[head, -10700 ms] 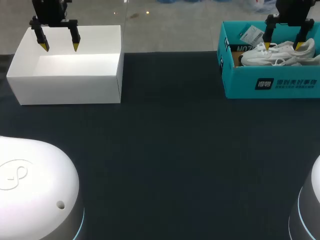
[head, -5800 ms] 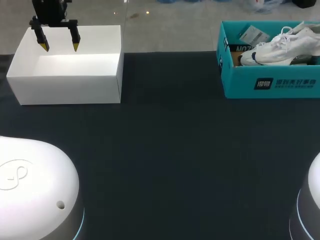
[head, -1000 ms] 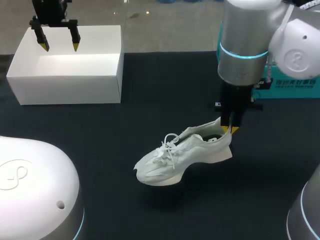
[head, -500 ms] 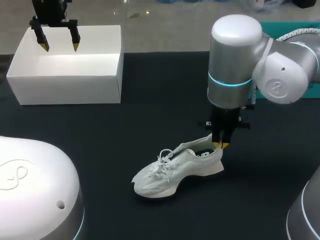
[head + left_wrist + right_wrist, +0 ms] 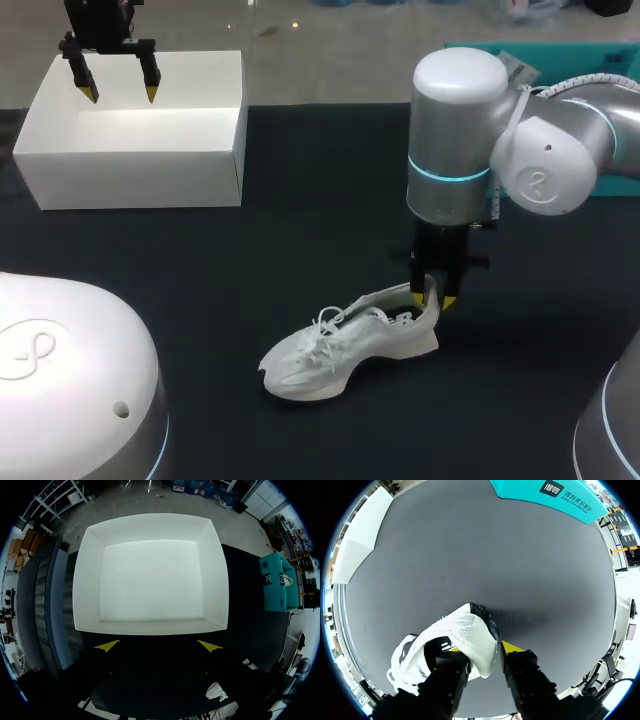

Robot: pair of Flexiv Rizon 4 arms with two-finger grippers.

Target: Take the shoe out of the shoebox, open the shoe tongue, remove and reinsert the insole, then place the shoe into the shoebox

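Flat overhead light on a dark table, with the whites close to washing out.

In the head view the table (image 5: pixel 300 250) swallows light and shows little texture. The white box (image 5: pixel 140 150) at 10 o'clock is the brightest patch, its floor nearly blank. The shoe (image 5: pixel 345 345) at 6 o'clock throws only a faint, soft-edged shadow under its sole. The right arm (image 5: pixel 455 140) at 2 o'clock carries a broad soft sheen without hard glare. In the left wrist view the box glares white ahead of the left gripper (image 5: pixel 157 646), whose body sits in deep shade. In the right wrist view the table reads mid-grey, with a soft darker patch beside the shoe.
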